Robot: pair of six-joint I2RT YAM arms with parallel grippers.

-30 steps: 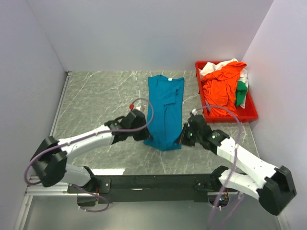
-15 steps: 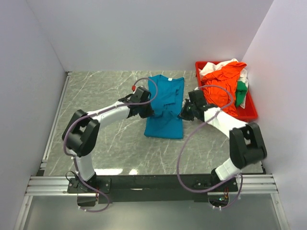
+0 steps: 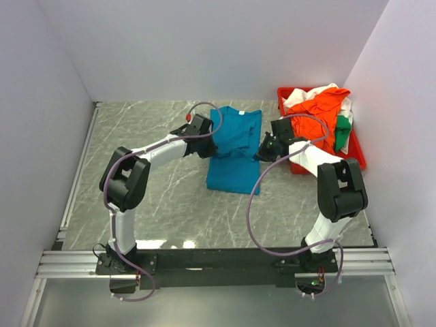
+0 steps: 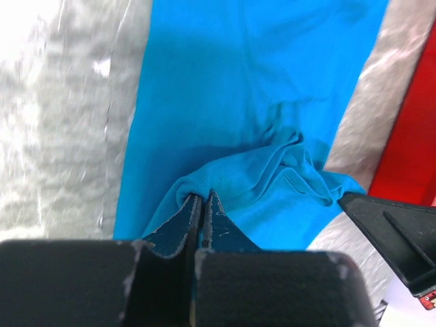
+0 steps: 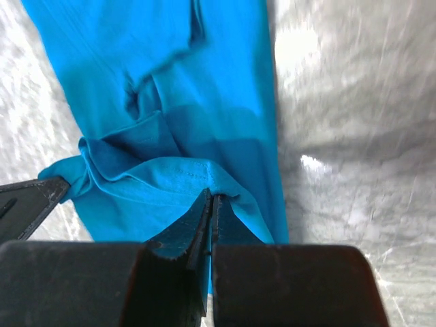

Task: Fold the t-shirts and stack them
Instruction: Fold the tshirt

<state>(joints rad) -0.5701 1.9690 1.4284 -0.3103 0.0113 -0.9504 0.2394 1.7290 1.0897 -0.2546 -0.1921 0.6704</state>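
Teal-blue soft cloth t-shirt point(image 3: 233, 170) lies flat in the middle of the grey marble-patterned table point(image 3: 150, 136), collar toward the far wall, long sides already turned in to a narrow strip. The hem end is raised and doubled over the body.

Left gripper point(image 4: 202, 201) is clenched on the hem's left corner. Right gripper point(image 5: 210, 201) is clenched on the right corner. Between the two pinches the cloth sags and bunches into loose wrinkles.

Judgement: the fabric is light and limp and holds no shape of its own. It likely needs both corners carried level and lightly taut, or the fold will land skewed. Corners with all layers caught look like the best hold; a mid-edge pinch would let the sides droop.

Bright orange t-shirt point(image 3: 313, 122) is heaped with white and green cloth in the red plastic tray point(image 3: 327, 167), at the table's right.
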